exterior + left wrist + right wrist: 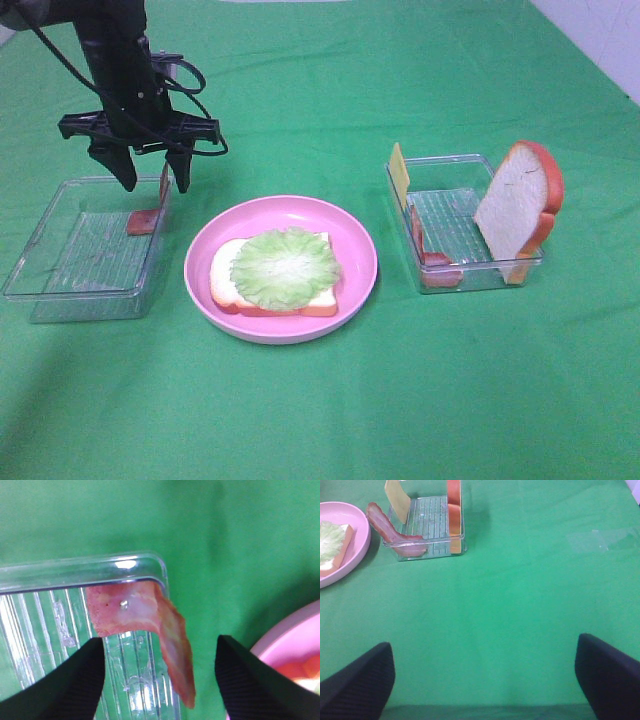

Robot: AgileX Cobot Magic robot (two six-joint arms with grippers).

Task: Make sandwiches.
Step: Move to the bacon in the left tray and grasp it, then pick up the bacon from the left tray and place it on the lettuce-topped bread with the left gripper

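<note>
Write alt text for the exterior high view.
The left gripper hangs open over a bacon strip draped over a clear tray's edge. A pink plate holds bread topped with lettuce; a second tray holds another slice, more bacon and cheese.

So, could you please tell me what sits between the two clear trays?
The pink plate, holding a bread slice topped with lettuce, sits between the left tray and the right tray; the exterior high view shows it.

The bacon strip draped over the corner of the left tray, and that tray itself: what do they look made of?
Bacon strip: probably soft, rubbery plastic, a toy; it bends limply over the rim and has a slight sheen. Tray: clear, hard, glossy plastic; the green cloth shows through it, the rim glints and the floor is ribbed.
</note>
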